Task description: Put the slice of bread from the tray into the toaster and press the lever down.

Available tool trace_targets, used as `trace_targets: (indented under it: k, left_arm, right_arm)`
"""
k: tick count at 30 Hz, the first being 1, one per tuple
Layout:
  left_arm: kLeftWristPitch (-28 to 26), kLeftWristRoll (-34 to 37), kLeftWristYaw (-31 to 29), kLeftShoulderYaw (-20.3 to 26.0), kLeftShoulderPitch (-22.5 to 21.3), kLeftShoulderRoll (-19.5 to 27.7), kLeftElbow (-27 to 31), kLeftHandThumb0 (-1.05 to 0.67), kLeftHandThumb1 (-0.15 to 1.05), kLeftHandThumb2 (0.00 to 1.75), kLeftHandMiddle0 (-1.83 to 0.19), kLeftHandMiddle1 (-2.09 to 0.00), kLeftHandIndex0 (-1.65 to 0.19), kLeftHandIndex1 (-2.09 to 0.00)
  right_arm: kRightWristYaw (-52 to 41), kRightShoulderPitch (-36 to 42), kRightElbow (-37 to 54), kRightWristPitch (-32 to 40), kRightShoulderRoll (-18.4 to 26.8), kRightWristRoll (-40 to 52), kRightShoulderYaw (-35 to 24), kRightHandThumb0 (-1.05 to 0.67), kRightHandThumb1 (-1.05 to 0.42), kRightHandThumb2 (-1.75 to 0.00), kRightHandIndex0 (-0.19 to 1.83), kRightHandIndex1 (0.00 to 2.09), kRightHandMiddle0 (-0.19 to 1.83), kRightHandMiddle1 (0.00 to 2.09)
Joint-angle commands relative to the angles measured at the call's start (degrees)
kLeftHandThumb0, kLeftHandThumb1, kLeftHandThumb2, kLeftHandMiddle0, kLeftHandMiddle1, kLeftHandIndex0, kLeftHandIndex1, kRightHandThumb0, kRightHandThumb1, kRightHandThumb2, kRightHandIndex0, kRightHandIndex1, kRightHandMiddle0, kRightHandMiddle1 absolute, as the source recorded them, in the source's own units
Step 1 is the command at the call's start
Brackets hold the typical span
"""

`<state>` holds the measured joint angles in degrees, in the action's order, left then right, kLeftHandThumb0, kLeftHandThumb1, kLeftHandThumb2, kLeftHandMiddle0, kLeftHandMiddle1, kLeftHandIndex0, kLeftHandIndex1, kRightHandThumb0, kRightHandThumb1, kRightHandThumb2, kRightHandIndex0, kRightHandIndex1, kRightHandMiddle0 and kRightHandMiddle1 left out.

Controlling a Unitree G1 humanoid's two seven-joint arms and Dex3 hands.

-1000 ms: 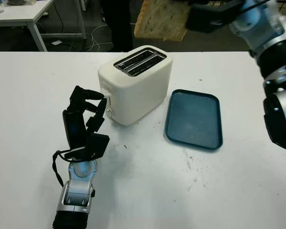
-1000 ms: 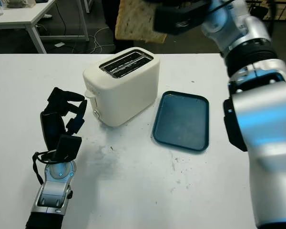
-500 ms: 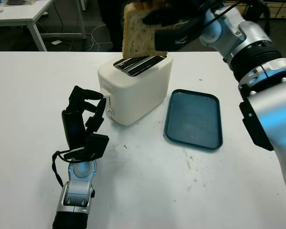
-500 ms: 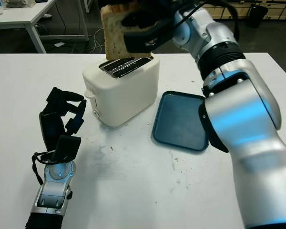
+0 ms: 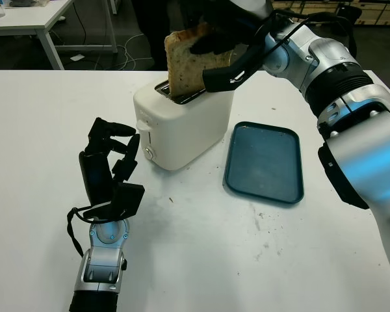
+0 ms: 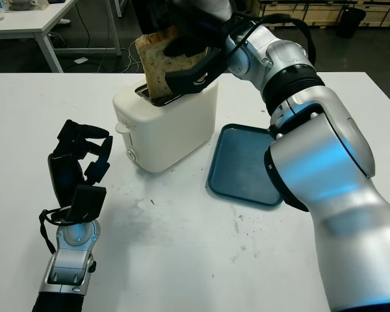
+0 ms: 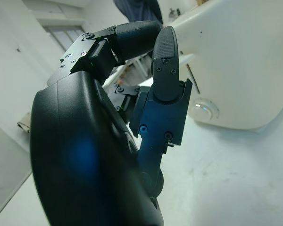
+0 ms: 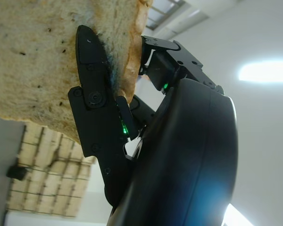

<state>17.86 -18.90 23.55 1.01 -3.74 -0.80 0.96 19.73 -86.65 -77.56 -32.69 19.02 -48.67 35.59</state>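
Right wrist view is giving me the closest look, so starting there: my right hand [image 6: 198, 55] is clamped on the slice of bread [image 5: 187, 68], one black finger [image 8: 92, 89] pressing flat across the crust side while the others are pinching from behind. Over in the head cameras that hand is hanging above the back of the toaster [image 5: 185, 120], and the slice is standing nearly upright, leaning a bit, with its bottom edge dipping into one of the toaster's top slots. Which of the two slots, I honestly can't tell from here. Most of the bread is sticking up out of the slot.

My left hand [image 5: 109, 169] is held upright above the white table [image 5: 39, 130] just beside the toaster's near-left end, fingers curled in and holding nothing. The left wrist view is showing those fingers [image 7: 165, 52] bent over right next to the toaster's end wall, close to the round knob [image 7: 203, 109] low on it, not touching as far as I'm seeing.

Off to the right of the toaster, the blue tray [image 5: 264, 162] is lying flat on the table with nothing in it, a little apart from the toaster body. Crumbs and smudges are dotting the tabletop in front.
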Motion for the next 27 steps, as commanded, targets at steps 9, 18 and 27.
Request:
trace_targets:
  k: [9,18,27]
  left_arm:
    - [-0.40,-0.05,-0.28,0.22,0.37,0.08,0.69,-0.49,0.92,0.31,-0.58,-1.75,-0.49,-1.47]
    - [-1.37,-0.56,-0.18,0.00,0.25,0.04,1.28,-0.49,0.92,0.31,-0.58,-1.75,-0.49,-1.47]
    - [-1.56,-0.71,-0.12,-0.09,0.26,0.01,1.30,-0.48,0.92,0.31,-0.58,-1.75,-0.49,-1.46]
  right_arm:
    - [4.05,-1.64,-0.50,0.17,3.05,-3.28,2.58,-0.58,-0.92,-0.51,1.17,1.75,0.85,1.75]
    - [5.78,-2.68,-0.50,0.21,4.47,-4.58,3.28,-0.58,-0.92,-0.49,1.15,1.75,0.83,1.75]
    - [9.62,-3.63,-0.52,-0.26,5.00,-6.57,5.40,-0.60,-0.92,-0.50,1.17,1.75,0.86,1.75]
